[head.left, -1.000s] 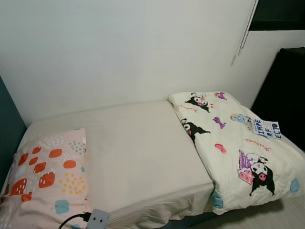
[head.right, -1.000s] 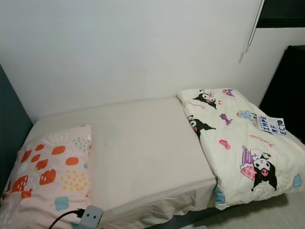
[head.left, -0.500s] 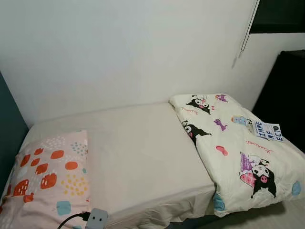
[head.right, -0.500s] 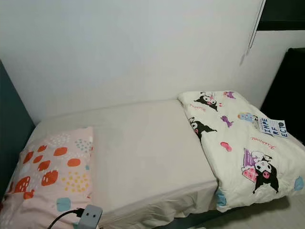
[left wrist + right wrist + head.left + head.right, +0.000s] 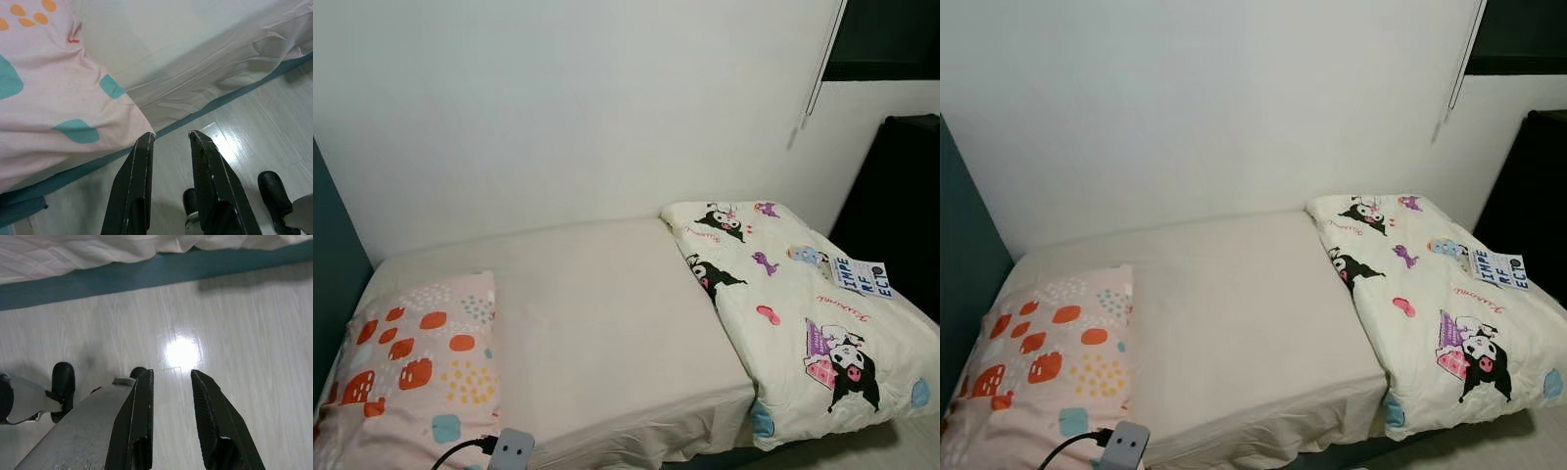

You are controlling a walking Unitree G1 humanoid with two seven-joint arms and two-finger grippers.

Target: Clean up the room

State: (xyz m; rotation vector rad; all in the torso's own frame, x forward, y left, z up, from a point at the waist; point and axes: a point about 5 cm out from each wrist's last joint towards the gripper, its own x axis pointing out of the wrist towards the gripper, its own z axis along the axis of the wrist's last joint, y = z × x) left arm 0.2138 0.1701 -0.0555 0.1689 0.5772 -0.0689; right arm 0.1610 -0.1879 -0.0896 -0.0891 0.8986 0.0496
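A single bed (image 5: 607,323) was seen against a white wall (image 5: 558,108), its long axis running from the robot's left to its right, covered by a plain cream sheet. A folded cartoon-print comforter (image 5: 803,323) was laid over the bed's right end, its long axis running from the wall side toward the near edge, where it overhung the mattress. A small printed card (image 5: 860,276) was lying on the comforter near its far right side. A pink pillow (image 5: 411,362) with orange, yellow and teal blotches was lying at the left end, its long axis also running from the wall toward the near edge. The left gripper's grey wrist camera (image 5: 512,450) with its black cable was held over the bed's near edge, just beside the pillow.

The left gripper (image 5: 172,138) was held low beside the bed, pointed down at the pale wood-look floor (image 5: 274,127) just off the pillow's hanging corner, its fingers spread and empty. The right gripper (image 5: 171,374) was likewise hung over the floor near the teal bed base (image 5: 146,274), fingers spread, nothing between them.
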